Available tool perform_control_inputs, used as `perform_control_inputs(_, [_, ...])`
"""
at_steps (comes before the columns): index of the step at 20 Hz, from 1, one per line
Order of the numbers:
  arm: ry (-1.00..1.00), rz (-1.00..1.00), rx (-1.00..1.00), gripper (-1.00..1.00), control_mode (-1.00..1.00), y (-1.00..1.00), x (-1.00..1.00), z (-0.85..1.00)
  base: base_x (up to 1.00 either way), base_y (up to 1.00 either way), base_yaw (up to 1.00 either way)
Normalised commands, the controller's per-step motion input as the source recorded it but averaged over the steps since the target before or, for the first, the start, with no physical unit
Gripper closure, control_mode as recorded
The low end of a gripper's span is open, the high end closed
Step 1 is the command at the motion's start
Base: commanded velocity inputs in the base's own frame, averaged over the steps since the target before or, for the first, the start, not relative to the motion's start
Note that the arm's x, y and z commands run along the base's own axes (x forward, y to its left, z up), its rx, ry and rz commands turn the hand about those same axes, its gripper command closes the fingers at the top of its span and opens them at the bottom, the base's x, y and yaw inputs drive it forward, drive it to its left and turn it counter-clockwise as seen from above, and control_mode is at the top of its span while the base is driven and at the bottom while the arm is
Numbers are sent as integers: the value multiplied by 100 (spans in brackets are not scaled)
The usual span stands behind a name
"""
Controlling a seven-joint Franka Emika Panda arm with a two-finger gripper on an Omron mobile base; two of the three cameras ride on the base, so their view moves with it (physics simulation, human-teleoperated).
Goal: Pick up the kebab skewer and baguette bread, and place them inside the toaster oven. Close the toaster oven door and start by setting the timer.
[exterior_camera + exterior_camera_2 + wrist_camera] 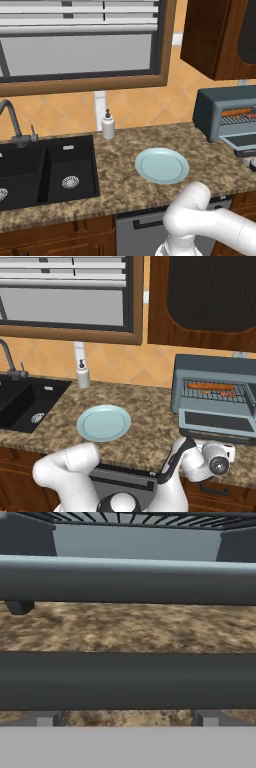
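Lying side by side on the wire rack point(216, 392) inside the toaster oven point(212, 368), the baguette bread point(210, 386) sits at 12 o'clock of the kebab skewer point(226, 394). The toaster oven door point(215, 421) hangs folded down and open over the speckled counter point(145, 421). The gripper point(125, 719) has its jaws spread wide, empty, with the door's bar handle point(128, 679) close before them. A pale blue plate point(103, 423) rests at the oven's 9 o'clock.
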Motion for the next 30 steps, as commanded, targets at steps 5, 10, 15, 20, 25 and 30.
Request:
perform_control_inputs(5, [-3,0,0,-100,-100,0,2,33,0,0,0])
perform_control_inputs(10, [-2,0,0,-100,-100,0,13,33,0,0,0])
perform_control_inputs(15, [-2,0,0,-100,-100,0,17,35,0,0,0])
perform_control_inputs(20, [-2,0,0,-100,-100,0,20,34,0,0,0])
perform_control_inputs(25, [-2,0,0,-100,-100,0,21,31,0,0,0])
perform_control_inputs(30, [-1,0,0,-100,-100,0,39,40,0,0,0])
